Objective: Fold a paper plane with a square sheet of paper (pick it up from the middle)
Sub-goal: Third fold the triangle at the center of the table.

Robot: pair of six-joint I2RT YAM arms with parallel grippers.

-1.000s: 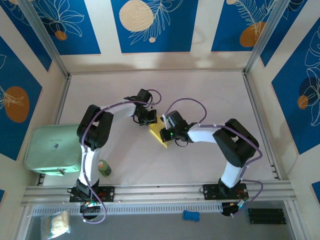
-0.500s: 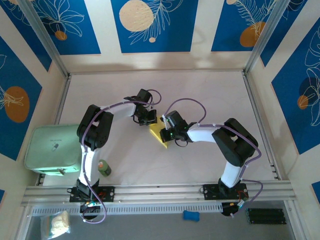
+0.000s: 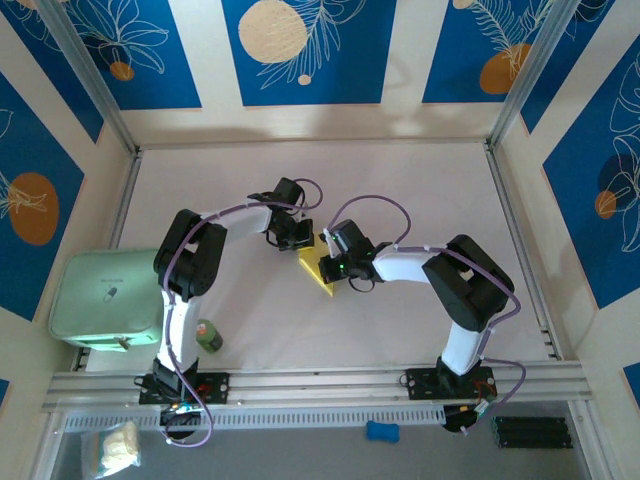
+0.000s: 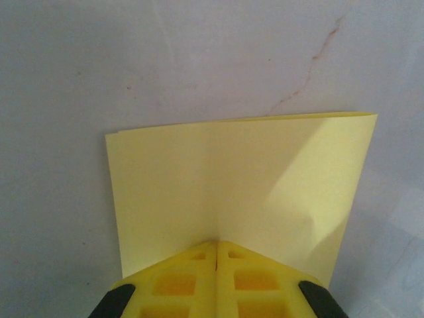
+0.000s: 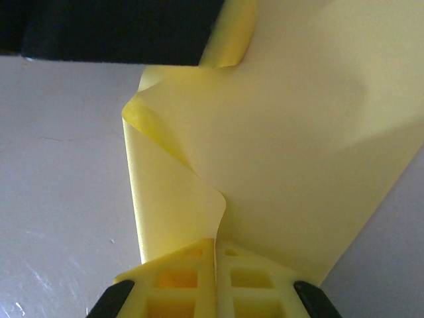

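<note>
white table (image 3: pixel 400 190); left pincer (image 4: pixel 216 248) and right pincer (image 5: pixel 215 245) clamp the seemingly folded paper (image 4: pixel 238 179).

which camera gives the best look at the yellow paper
Left wrist: the yellow paper lies flat with three edges in frame. Right wrist crops it to a curled flap; the top view gives a small distant triangle.

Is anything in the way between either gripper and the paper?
Nothing visible does. The left gripper and the right gripper each have their jaws shut directly on the paper.
</note>
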